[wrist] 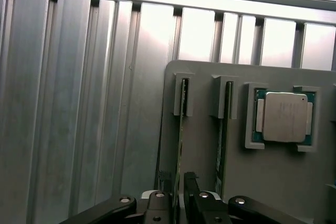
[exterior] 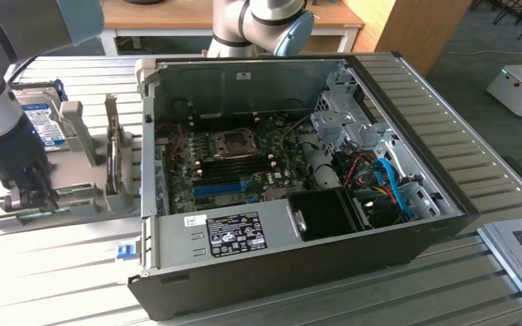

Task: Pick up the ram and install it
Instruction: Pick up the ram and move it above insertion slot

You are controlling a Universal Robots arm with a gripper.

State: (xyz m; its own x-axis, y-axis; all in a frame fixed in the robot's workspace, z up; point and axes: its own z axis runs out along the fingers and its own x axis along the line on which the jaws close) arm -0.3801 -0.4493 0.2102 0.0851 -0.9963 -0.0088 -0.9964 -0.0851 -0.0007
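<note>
- Low over the gray holder (wrist: 202, 156), at its slotted end: note the gripper (wrist: 177, 181) spread and pinching nothing; one of its fingers (wrist: 191, 183) down each flank of the ram (wrist: 181, 129), close, apparently not pressing.
- Find the ram standing on edge in the holder's outermost slot, the one nearest the holder's edge and the slatted table (wrist: 79, 103); thin green board, probably quick to tip or bow under a lopsided squeeze.
- Judge the step as the grasp; centre the stick between the pads before closing; hold the wrist square to the slot's line; close gently onto the flat faces, low enough for a firm hold, not so low as to jam against the holder's base.
- Mind the second stick (wrist: 224, 129) in the holder's next slot, just beside; spare it any brush from the nearer finger.
- Beyond that, in the holder's square recess: a processor (wrist: 283, 116); no contact needed.
- Farther out: a hard drive (exterior: 41, 119) upright at the holder's far end; an open computer case (exterior: 242, 85) beside the holder, toward the exterior view's right.
</note>
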